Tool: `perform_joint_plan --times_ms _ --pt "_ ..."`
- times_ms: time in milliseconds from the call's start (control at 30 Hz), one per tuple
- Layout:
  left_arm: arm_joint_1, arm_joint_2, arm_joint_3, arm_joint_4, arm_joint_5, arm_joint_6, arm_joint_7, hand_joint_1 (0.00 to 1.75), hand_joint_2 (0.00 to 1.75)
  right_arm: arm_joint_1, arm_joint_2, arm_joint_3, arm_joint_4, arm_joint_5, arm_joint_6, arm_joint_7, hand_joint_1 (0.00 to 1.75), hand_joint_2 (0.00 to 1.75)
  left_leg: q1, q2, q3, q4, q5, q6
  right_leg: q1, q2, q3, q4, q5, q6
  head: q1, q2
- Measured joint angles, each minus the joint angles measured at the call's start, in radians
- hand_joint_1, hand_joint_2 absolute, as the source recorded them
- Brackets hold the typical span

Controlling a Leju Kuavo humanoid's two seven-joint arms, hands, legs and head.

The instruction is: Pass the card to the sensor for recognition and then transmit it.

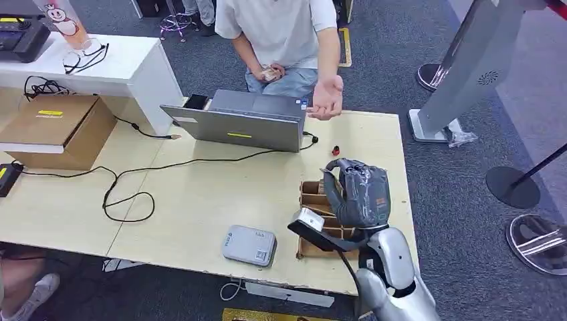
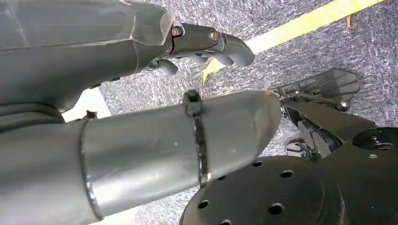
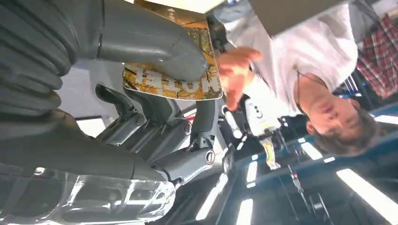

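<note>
One table (image 1: 200, 200) carries one laptop (image 1: 244, 120), one cardboard tray (image 1: 314, 200) and one grey sensor (image 1: 249, 245) at its near edge. One person's open palm (image 1: 327, 97) waits by the laptop. The right hand (image 1: 361, 194) pinches one card (image 3: 176, 70) above the tray; the left hand (image 2: 206, 44) hangs with fingers extended, holding nothing.

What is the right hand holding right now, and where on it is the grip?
The right hand holds the card, its thumb pressed on the printed face with the fingers behind; one end of the card sticks out past the thumb.
</note>
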Motion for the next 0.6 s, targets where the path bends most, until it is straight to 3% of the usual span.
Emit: perform_joint_plan --times_ms 600 --pt "-0.016 0.021 -0.015 0.043 -0.001 0.028 0.0 0.0 0.0 -0.1 0.031 0.035 0.101 -0.028 -0.167 -0.084 1.75 1.75 0.0 0.0 0.0 0.0 0.0 0.0 0.0 0.0 0.0 0.0 0.0 0.0 0.0 0.0"
